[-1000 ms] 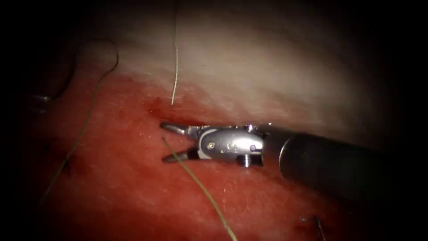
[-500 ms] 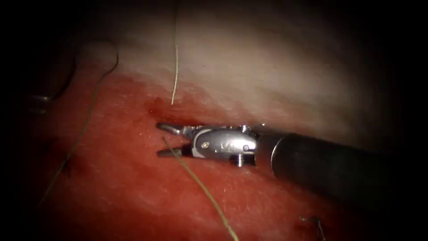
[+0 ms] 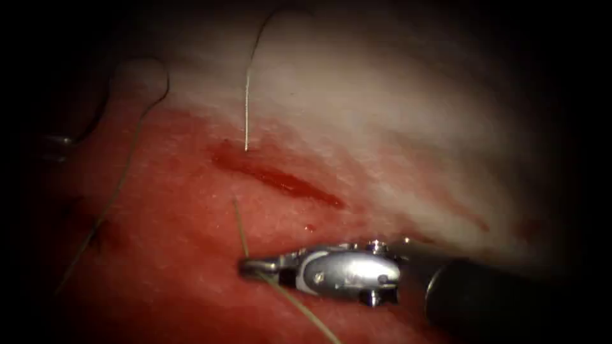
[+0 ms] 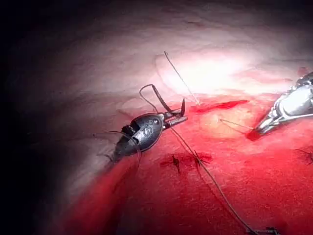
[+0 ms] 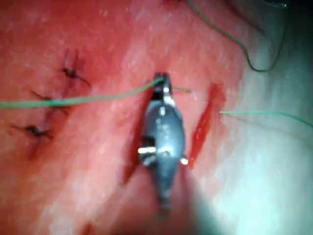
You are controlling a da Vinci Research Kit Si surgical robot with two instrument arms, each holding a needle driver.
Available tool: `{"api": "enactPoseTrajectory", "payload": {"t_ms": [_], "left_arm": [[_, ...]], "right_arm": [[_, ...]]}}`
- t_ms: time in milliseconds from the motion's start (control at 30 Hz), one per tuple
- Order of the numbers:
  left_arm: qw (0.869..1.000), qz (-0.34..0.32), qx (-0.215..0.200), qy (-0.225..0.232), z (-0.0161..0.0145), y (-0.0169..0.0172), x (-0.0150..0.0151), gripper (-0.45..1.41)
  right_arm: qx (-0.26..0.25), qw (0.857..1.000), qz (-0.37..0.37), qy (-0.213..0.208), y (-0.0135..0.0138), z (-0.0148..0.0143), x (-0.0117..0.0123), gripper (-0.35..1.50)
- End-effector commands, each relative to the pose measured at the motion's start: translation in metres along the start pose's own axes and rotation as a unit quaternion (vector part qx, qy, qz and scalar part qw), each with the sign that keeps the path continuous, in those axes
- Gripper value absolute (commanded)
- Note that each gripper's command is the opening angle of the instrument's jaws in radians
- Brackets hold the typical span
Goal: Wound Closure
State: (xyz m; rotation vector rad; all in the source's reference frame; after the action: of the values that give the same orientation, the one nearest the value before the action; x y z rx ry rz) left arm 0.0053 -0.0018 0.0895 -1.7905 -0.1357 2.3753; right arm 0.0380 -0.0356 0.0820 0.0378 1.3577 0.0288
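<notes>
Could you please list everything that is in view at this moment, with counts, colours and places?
tissue: one, pale to red, under everything.
cut: one, dark red, open, unstitched here.
thread: one long strand, greenish, lying below the cut in the endoscope view.
cut end of thread: one, pale, coming out of the tissue just above the cut's left end.
stitches: three, dark, knotted in the tissue away from the cut.
curved strand: one, dark, rising from the left end effector's tip; needle or thread, I cannot tell.
right end effector: one, silver, below the cut, shut on the thread.
left end effector: one, dark, near one end of the cut.
</notes>
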Motion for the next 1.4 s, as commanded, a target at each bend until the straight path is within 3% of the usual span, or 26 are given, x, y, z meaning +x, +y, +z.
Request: {"api": "enactPoseTrajectory", "payload": {"t_ms": [33,300,633,733,800,867,967,1067,1400], "left_arm": [[1.0,0.0,0.0,0.0,0.0006,-0.0002,-0.0006,-0.45],[1.0,0.0,0.0,0.0,0.0006,-0.0002,-0.0006,-0.45],[1.0,0.0,0.0,0.0,0.0005,-0.0001,-0.0006,-0.45],[1.0,0.0,0.0,0.0,0.0006,-0.0001,-0.0006,-0.45],[1.0,0.0,0.0,0.0,0.0006,-0.0001,-0.0006,-0.45],[1.0,0.0,0.0,0.0,0.0006,-0.0001,-0.0006,-0.45],[1.0,0.0,0.0,0.0,0.0006,-0.0001,-0.0006,-0.45],[1.0,0.0,0.0,0.0,0.0006,-0.0001,-0.0005,-0.45],[1.0,0.0,-0.001,0.0,0.0004,0.0,-0.0006,-0.45]], "right_arm": [[0.005,1.0,-0.001,0.005,-0.0015,0.0005,0.0007,-0.35],[0.021,1.0,-0.008,0.018,-0.0054,-0.0001,0.0042,-0.35],[0.042,0.998,-0.021,0.03,-0.0096,-0.0006,0.0065,-0.35],[0.043,0.998,-0.017,0.03,-0.0097,-0.0006,0.0068,-0.35],[0.04,0.999,-0.015,0.029,-0.0091,-0.0004,0.0067,0.24],[0.032,0.999,-0.011,0.031,-0.0079,0.0,0.0064,0.71],[0.007,0.999,-0.002,0.037,-0.0051,0.0007,0.0053,1.1],[-0.011,1.0,0.0,0.03,-0.002,0.0017,0.0038,1.23],[-0.035,0.999,-0.002,0.012,0.0042,0.0037,-0.0026,1.23]]}}
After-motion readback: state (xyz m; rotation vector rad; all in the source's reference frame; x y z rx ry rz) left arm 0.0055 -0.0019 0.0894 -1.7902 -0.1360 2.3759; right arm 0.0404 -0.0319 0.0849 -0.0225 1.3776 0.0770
